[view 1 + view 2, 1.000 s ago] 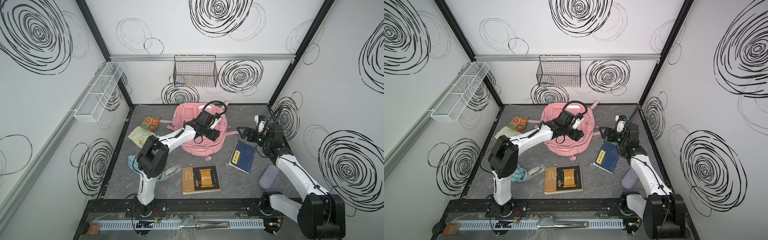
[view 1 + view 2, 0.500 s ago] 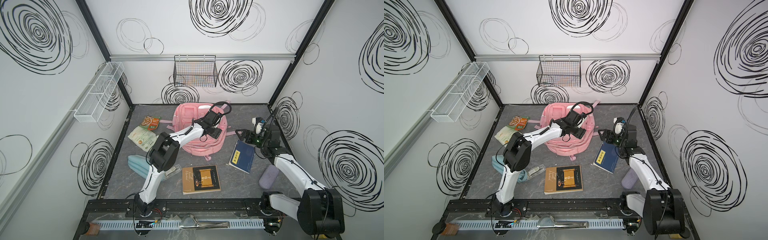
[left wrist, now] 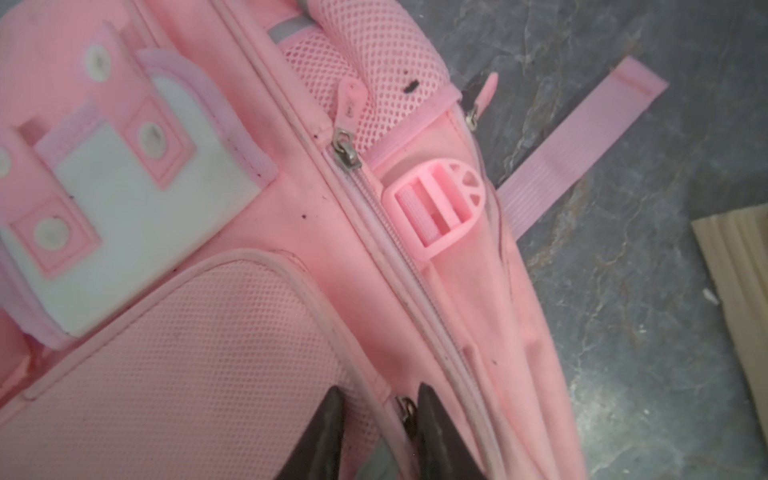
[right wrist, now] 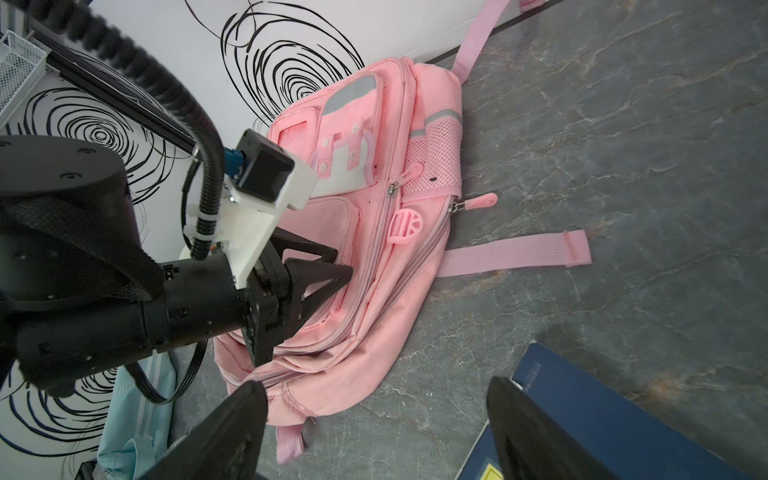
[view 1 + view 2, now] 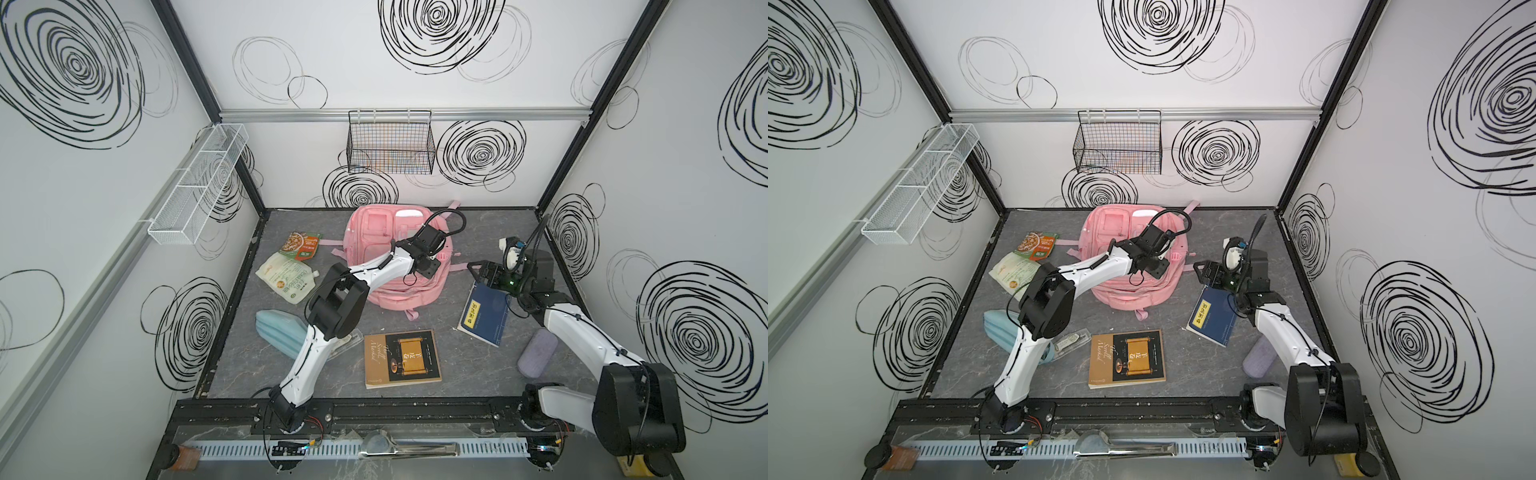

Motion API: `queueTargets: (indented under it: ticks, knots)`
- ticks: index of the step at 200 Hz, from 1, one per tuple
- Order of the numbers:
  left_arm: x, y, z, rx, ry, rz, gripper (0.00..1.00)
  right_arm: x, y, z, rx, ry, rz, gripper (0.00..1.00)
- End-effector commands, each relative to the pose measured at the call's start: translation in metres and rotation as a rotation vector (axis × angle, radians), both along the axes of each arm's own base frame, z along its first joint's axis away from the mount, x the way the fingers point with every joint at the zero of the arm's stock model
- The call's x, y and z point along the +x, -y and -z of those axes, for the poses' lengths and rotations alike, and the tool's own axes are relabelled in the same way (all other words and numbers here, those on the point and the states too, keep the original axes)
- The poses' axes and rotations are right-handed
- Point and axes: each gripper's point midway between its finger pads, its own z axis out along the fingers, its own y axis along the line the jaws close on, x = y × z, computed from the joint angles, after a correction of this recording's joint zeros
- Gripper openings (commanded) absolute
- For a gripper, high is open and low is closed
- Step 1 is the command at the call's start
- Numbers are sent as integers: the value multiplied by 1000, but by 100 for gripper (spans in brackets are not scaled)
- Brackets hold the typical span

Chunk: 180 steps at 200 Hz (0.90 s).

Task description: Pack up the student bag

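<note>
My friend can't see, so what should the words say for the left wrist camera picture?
Close up, two dark fingertips of the left hand sit either side of a metal zip pull on the pink student bag. A white pocket flap, a pink buckle and the grey table also show.

- Brown book (image 5: 402, 358) lying flat at the front of the floor: cursive pale lettering runs sideways along one edge of the cover and seems to read "The Scroll Marked", though the last word is soft in both top views.
- Same cover (image 5: 1127, 358): a gold scroll panel in the middle carries a few large dark Chinese characters, too small to make out for certain.
- Blue book (image 5: 484, 314): a yellow label (image 5: 474, 314) with dark characters, not legible.
- White pouch (image 5: 289, 279) and orange-green packet (image 5: 300, 246): printed green marks and small text, none of it readable.
</note>
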Motion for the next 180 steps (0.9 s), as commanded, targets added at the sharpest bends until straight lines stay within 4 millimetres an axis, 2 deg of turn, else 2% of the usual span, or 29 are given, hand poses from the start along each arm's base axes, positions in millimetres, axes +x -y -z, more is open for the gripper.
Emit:
queueTargets:
  ticks: [1,16,18,57,58,64,67,70,76,94,122,180]
  knots:
    - [10,-18,1,15,-19,-50,15,10,-1,-22,-6,74,-3,87]
    - [12,-17,-10,-20,-14,-51,4,12,0,-22,-13,76,7,87]
    - [12,-17,-12,-27,-13,-53,0,13,0,-22,-14,75,8,87]
    - [16,-16,-57,-140,35,-47,0,24,4,-26,-52,59,18,87]
    - [16,-16,-57,-140,36,-47,1,25,4,-26,-53,58,19,87]
    - [14,-15,-63,-137,47,-31,25,27,5,-27,-62,59,23,87]
    - [13,-15,-64,-129,48,-20,33,27,5,-27,-65,59,23,87]
    - [11,-15,-65,-121,51,-13,39,28,6,-27,-69,57,25,87]
    - [6,-16,-67,-99,53,7,44,29,7,-29,-76,59,27,87]
    - [-12,-26,-57,-18,27,32,57,29,7,-31,-85,63,28,87]
    - [-44,-31,-43,-27,-33,98,67,26,9,-29,-91,70,34,87]
    - [-64,-16,-10,4,-168,218,60,21,8,-21,-77,50,34,87]
